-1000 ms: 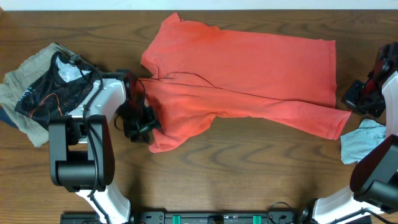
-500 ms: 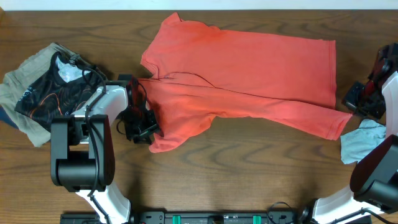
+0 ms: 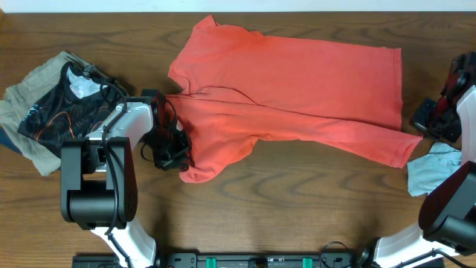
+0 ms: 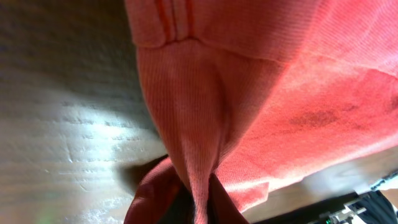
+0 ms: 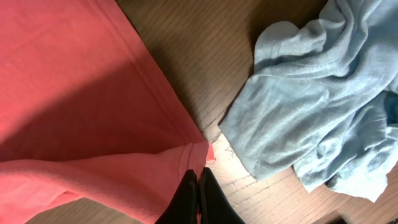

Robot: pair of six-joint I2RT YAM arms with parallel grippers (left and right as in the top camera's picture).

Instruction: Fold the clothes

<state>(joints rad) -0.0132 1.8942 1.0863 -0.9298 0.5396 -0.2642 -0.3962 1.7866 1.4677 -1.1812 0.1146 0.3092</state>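
Beside the T-shirt (image 5: 74, 93), blue cloth (image 5: 323, 106)

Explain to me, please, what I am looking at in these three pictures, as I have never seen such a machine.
This is a robot with two arms at a wooden table, each arm ending in a two-finger gripper. One picture looks down from above; the other two come from cameras on the wrists. A coral T-shirt lies spread out, with a crumpled pile of clothes on the robot's left and a grey-blue cloth on its right. The left gripper pinches a bunch of the T-shirt's edge. The right gripper is closed at the hem corner; whether it holds fabric is unclear.
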